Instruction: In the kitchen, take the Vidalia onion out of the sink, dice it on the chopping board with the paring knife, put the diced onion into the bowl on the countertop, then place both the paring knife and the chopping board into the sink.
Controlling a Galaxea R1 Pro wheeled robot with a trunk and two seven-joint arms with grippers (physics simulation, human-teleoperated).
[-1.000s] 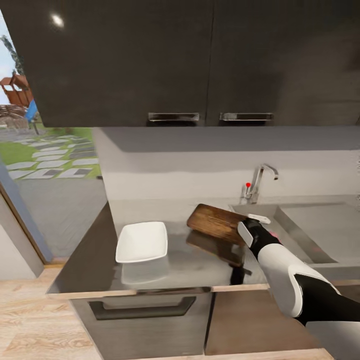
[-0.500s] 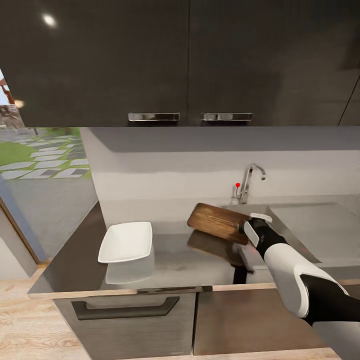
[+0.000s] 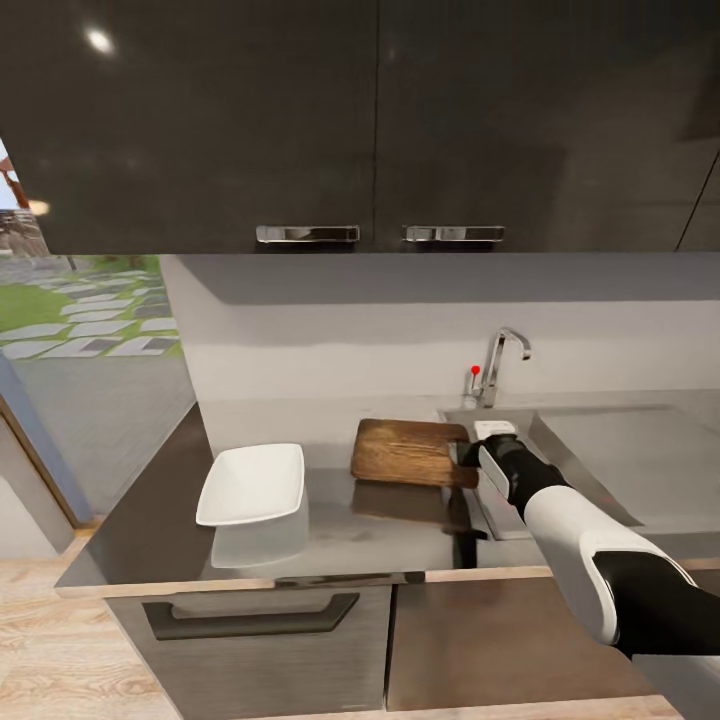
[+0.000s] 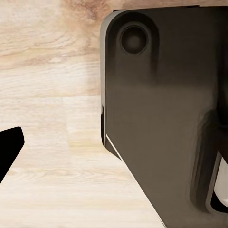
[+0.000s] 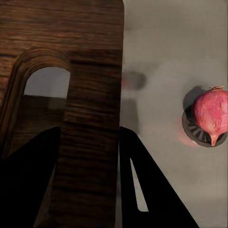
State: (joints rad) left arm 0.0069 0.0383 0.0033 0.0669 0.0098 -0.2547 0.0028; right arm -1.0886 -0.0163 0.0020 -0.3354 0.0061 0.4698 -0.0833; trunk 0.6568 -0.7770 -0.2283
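Note:
My right gripper [image 3: 468,455] is shut on the handle end of the dark brown chopping board [image 3: 408,452]. It holds the board nearly level just above the grey countertop [image 3: 330,530], left of the sink [image 3: 600,450]. In the right wrist view the dark fingers [image 5: 142,166] clamp the handle strip beside the board's [image 5: 61,33] cutout. The pinkish-red onion [image 5: 212,114] lies on the round drain in the basin. The white square bowl [image 3: 252,483] stands on the countertop left of the board. The paring knife is hidden. The left wrist view has one black fingertip [image 4: 9,147] over wooden floor.
A chrome tap [image 3: 500,362] with a red knob stands behind the sink. Dark wall cabinets [image 3: 380,120] hang above the counter. A window to a garden lies at the left. My dark base [image 4: 161,118] stands on the wooden floor.
The camera swung right a second ago. Since then the board has turned from tilted to almost level and shifted left over the countertop, still held in my right gripper.

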